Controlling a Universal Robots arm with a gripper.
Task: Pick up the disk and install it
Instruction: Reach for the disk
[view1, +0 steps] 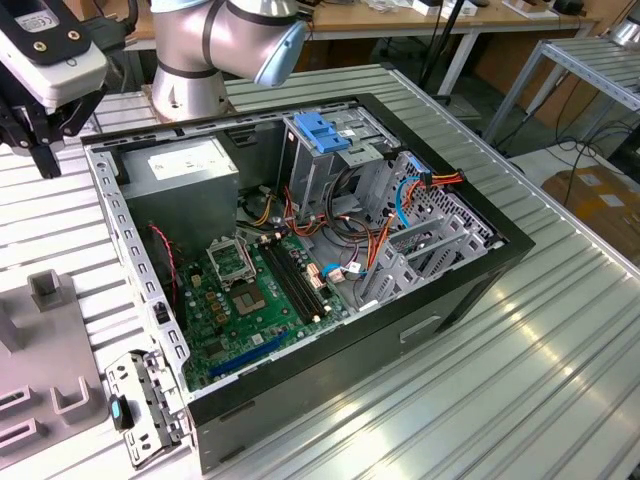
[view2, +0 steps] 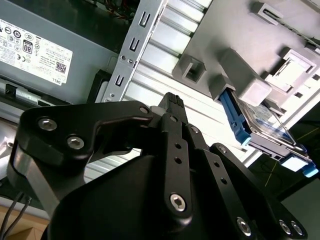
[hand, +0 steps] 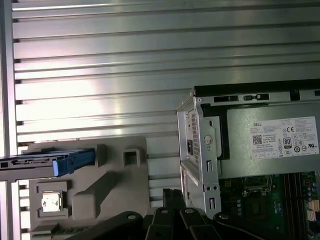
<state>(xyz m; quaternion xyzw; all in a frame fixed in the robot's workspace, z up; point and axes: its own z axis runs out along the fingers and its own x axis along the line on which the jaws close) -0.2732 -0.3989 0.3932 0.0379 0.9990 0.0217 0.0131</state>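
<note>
The disk (view2: 263, 126) stands on edge in a slot of a grey fixture (view2: 220, 35), silver with blue side rails. In the first wrist view the disk (hand: 47, 162) shows edge-on, with its blue rail end toward the fixture's (hand: 107, 180) middle. My black gripper (view2: 172, 102) hangs above the ribbed table between the fixture and the open computer case, well clear of the disk. Its fingers look closed together and hold nothing. In the exterior view the gripper (view1: 44, 158) is at the far left, just outside the case's back corner.
The open case (view1: 480, 260) lies on the ribbed metal table (view1: 520, 380). Inside are a grey power supply (view1: 190, 165), a green motherboard (view1: 250, 295), loose cables and a metal drive cage with a blue latch (view1: 322, 130). A small metal bracket (view1: 145, 405) lies beside the case's near corner.
</note>
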